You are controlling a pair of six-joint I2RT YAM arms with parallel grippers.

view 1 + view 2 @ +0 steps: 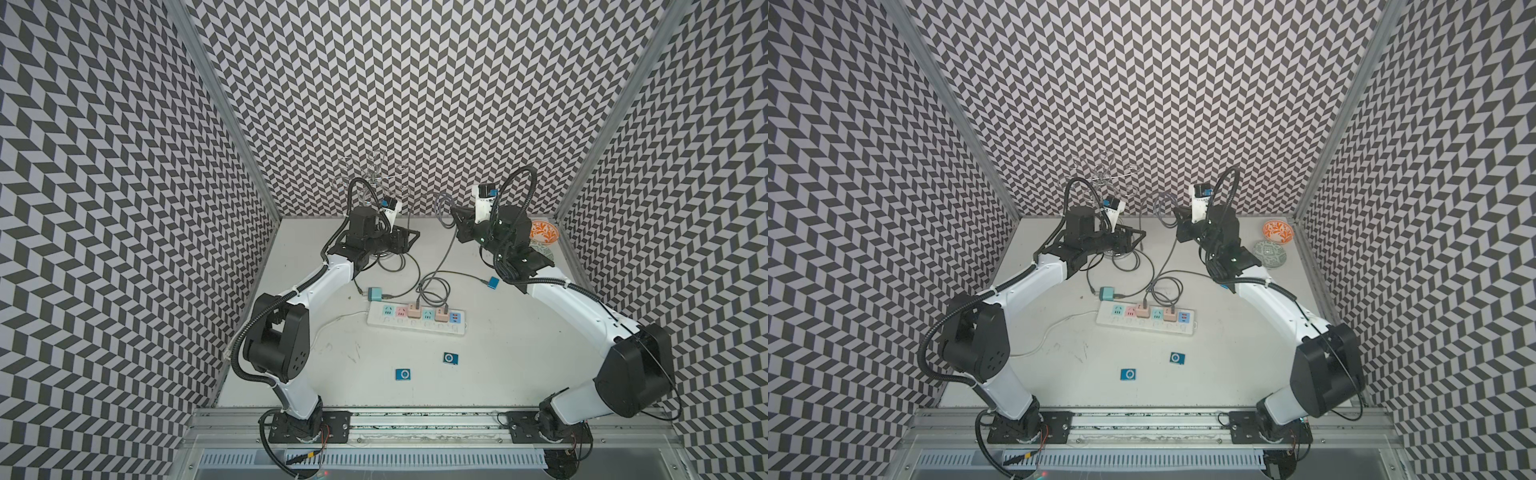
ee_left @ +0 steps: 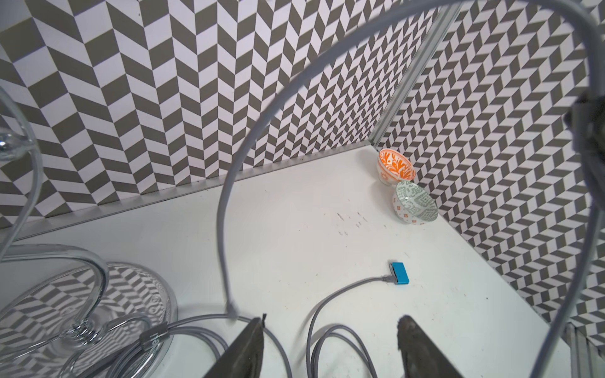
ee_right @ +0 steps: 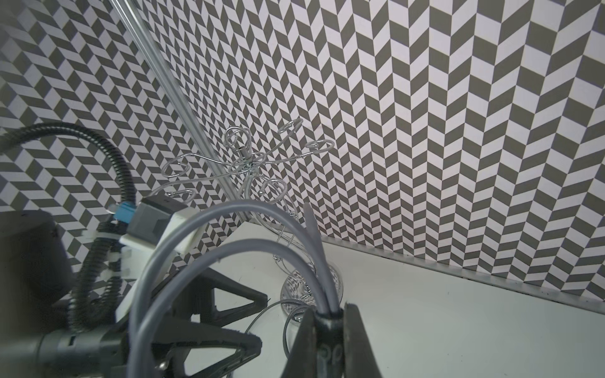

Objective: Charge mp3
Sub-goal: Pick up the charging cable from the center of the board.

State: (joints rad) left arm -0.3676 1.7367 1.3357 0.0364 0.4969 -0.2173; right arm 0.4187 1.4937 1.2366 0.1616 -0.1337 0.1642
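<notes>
Hard to see: the right hand's [image 3: 329, 309] tips are getting lost against the patterned wall in both top views.
Right hand: pinching a gray cable [image 3: 324, 288].
Left hand [image 2: 334, 317]: standing spread, gripping nothing.
Plugged player [image 2: 400, 273]: lying by the right arm, a cord [image 2: 360, 281] meeting its edge.
Loose player [image 1: 403, 374] and its twin [image 1: 450, 358]: lying face up, long sides running along the counter's [image 1: 519, 353] front.
</notes>
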